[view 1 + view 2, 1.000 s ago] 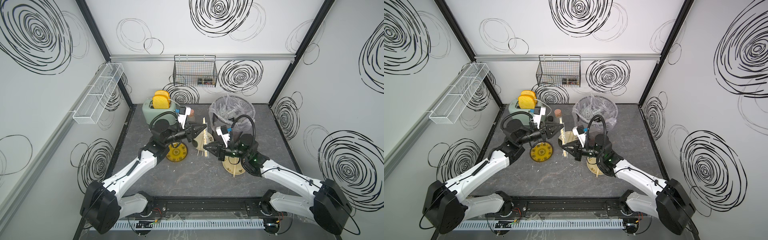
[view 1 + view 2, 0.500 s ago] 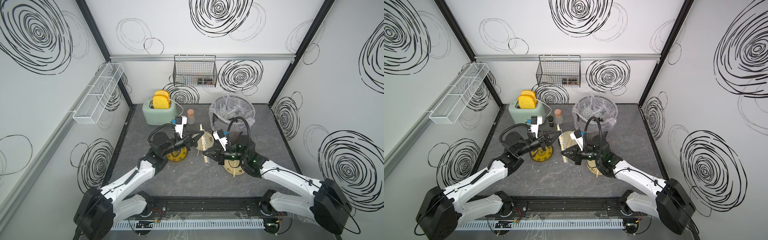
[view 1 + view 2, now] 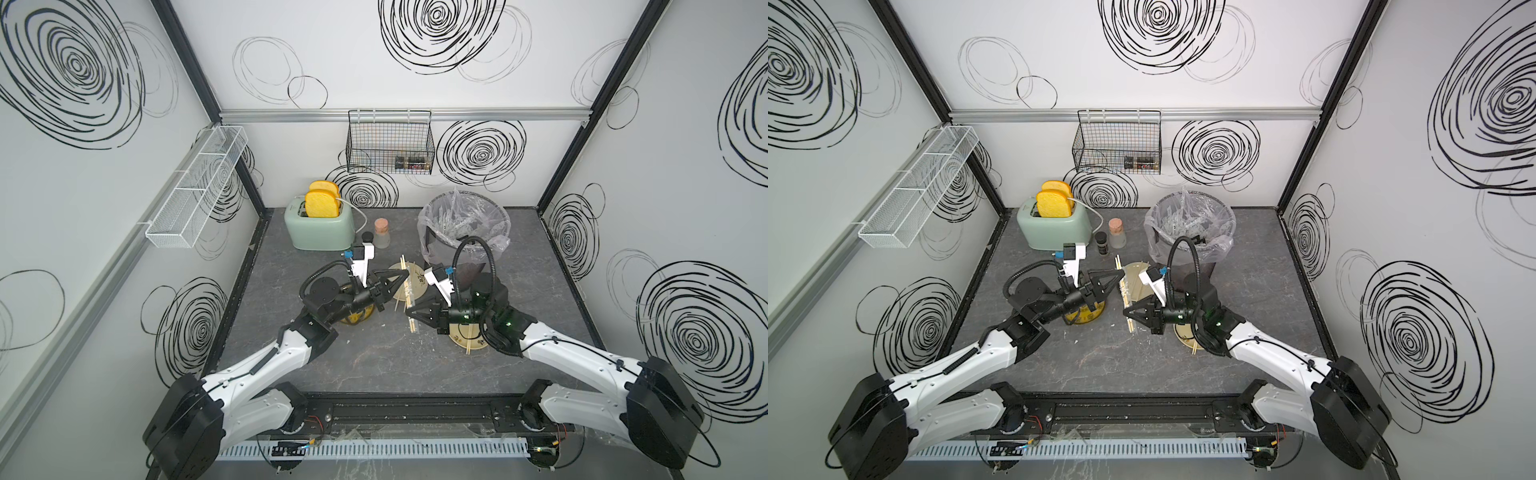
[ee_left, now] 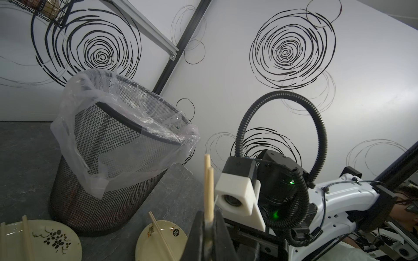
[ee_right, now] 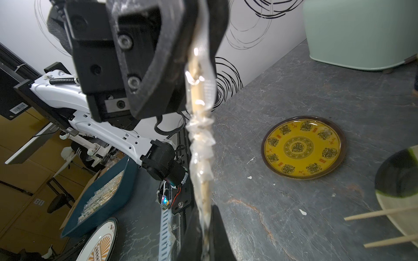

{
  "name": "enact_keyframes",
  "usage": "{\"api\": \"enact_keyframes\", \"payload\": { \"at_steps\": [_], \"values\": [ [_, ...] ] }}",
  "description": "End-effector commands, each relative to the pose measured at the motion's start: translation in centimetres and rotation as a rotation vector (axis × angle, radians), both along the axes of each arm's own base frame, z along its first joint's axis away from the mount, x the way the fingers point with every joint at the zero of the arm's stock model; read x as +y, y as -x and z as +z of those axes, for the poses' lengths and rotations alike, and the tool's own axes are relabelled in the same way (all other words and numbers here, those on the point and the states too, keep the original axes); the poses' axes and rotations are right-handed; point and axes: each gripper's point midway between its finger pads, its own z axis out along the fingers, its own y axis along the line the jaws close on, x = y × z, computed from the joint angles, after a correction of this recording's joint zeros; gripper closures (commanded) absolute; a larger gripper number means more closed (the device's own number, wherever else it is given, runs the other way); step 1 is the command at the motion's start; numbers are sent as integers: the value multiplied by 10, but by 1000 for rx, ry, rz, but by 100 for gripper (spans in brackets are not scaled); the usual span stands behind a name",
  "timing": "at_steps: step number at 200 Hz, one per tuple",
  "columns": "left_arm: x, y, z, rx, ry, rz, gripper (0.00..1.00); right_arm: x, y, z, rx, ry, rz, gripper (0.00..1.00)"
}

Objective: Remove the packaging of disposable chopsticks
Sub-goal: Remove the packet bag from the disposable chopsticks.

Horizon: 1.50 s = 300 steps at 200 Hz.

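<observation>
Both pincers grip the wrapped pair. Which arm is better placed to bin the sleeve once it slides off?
Right, probably. The bunched sleeve runs into the right pincer, and the bin stands nearest that arm. The left pincer pins the chopsticks, bare tips poking past it.

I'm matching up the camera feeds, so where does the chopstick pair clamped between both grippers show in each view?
Top view: held chopstick pair bridges left gripper and right gripper, mid-table.
Top view: same spot.
Left wrist: bare ends poke past the left gripper.
Right wrist: runs down the middle, inside its crumpled sleeve.
Shared landmark: left gripper, in all four.
</observation>
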Motion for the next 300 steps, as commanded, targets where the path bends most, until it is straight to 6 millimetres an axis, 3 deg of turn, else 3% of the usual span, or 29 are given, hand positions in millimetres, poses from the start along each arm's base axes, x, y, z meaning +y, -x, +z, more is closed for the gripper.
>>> {"api": "enact_keyframes", "payload": {
  "at_steps": [1, 96, 154, 220, 249, 269, 300],
  "values": [
    [-20, 37, -59, 171, -115, -173, 92, -6, -16, 72, -203, -181, -94, 100],
    [-31, 52, -72, 202, -125, -214, 87, -7, -16, 77, -207, -191, -101, 100],
    [-35, 57, -78, 215, -136, -223, 90, -7, -16, 78, -210, -190, -103, 100],
    [-40, 69, -91, 239, -146, -244, 82, -6, -20, 79, -213, -189, -107, 100],
    [-39, 67, -84, 223, -141, -232, 82, -5, -20, 76, -208, -182, -99, 100],
    [-35, 59, -68, 182, -135, -196, 71, -4, -18, 72, -202, -176, -93, 100],
    [-26, 39, -39, 121, -156, -162, 42, -4, -15, 66, -190, -164, -80, 100]
  ]
}}
